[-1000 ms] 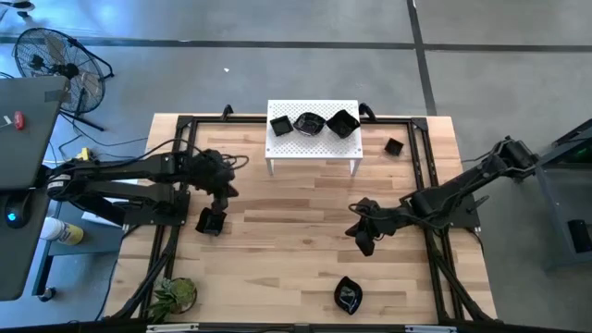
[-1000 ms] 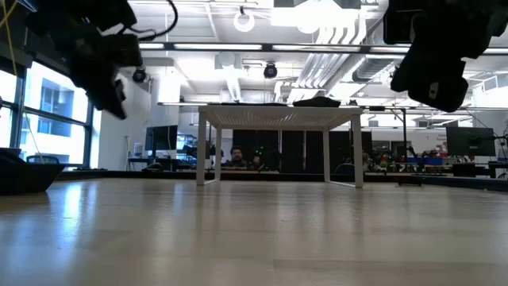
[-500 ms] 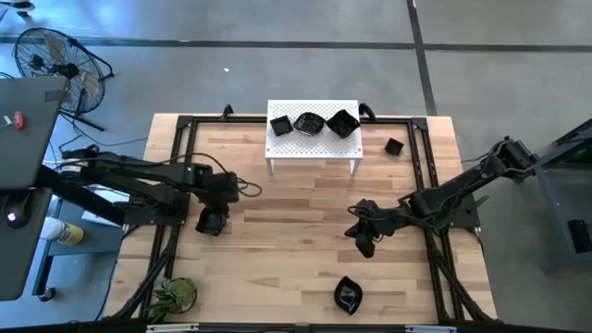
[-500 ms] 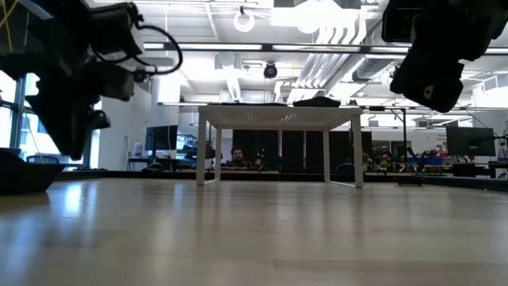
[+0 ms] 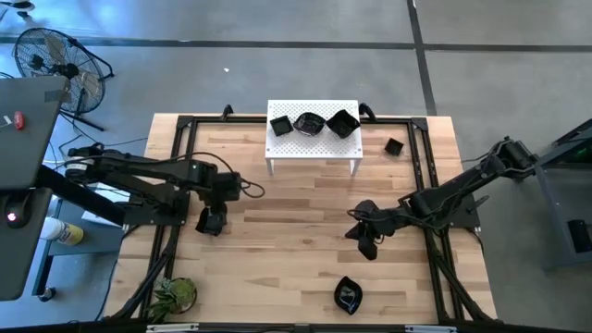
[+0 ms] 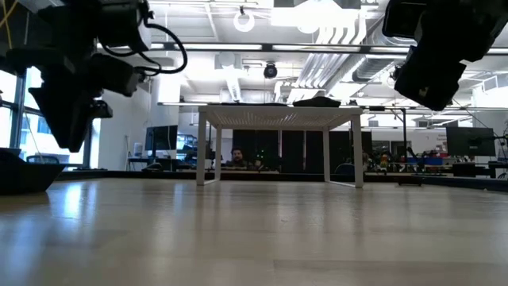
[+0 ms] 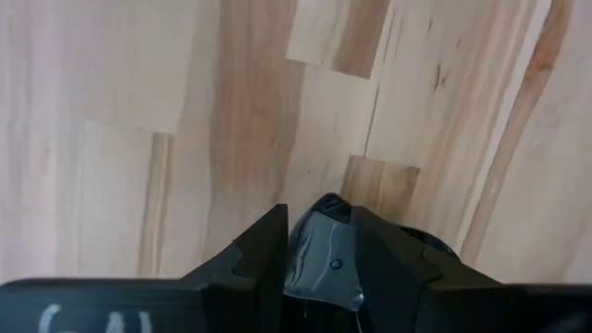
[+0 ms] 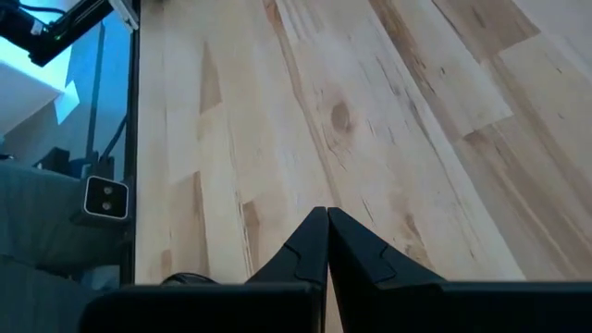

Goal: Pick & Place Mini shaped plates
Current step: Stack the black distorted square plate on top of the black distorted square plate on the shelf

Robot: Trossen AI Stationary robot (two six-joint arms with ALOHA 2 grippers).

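Observation:
Three mini shaped plates, glossy and black, sit on the white perforated stand: one, one and one. Another plate lies on the table to the stand's right. A leaf-like plate lies near the front edge. My left gripper points steeply down and is open over one more plate, which rests on the table at the left. Its fingers stand on either side of this plate, above it. My right gripper hovers shut over bare wood at mid-right.
A small green plant stands at the near left corner. A black frame runs along the table's edges. Bare wood lies between the two grippers and in front of the stand. A fan stands beyond the table's far left.
My left gripper has come down and toward the table's near edge, and now stands over the plate at the left. It has tipped from a slant to point steeply down. That plate has stayed where it was on the table.

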